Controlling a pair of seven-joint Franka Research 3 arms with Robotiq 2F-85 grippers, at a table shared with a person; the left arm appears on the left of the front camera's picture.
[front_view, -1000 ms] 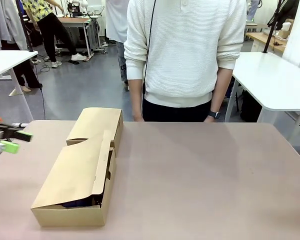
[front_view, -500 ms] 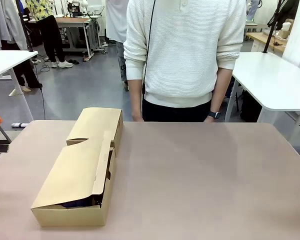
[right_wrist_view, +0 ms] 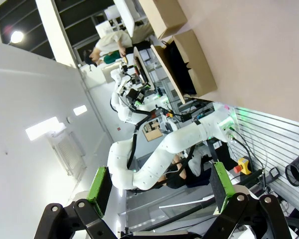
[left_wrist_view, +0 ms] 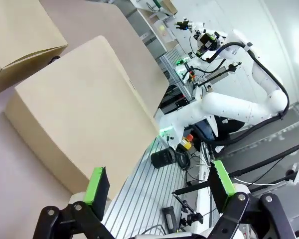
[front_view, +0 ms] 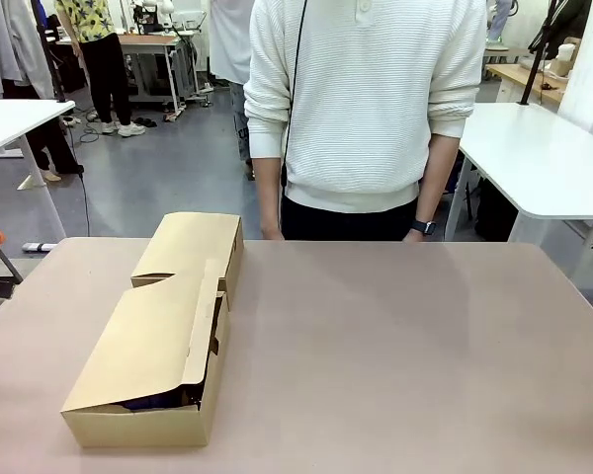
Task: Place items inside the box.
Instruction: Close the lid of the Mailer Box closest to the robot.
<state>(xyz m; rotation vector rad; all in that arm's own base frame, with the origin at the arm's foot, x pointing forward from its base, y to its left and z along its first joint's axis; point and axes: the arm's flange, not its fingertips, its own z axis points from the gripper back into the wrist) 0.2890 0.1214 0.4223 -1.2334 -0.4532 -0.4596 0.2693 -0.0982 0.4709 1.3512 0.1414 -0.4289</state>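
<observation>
Over on the left half of the table (front_view: 395,336) sits the cardboard box (front_view: 163,341), long and flat, its lid folded down almost shut, with a second, separate box just behind it toward the far edge. Through the narrow gap under the lid at the near end I can make out something dark, navy-looking, lying inside (front_view: 158,401); it may be one of the pencil cases, but too little shows to be sure, and I cannot see any other item. From the left wrist view the left gripper (left_wrist_view: 159,181) hangs off the table's side with its jaws spread wide and nothing between the green pads, the box's side wall ahead of it. Across the table, in the middle, a person in a white knit sweater (front_view: 366,99) stands against the far edge, arms down, a watch on one wrist. The right gripper (right_wrist_view: 159,186) is likewise spread wide and empty, looking at the box from well away.
</observation>
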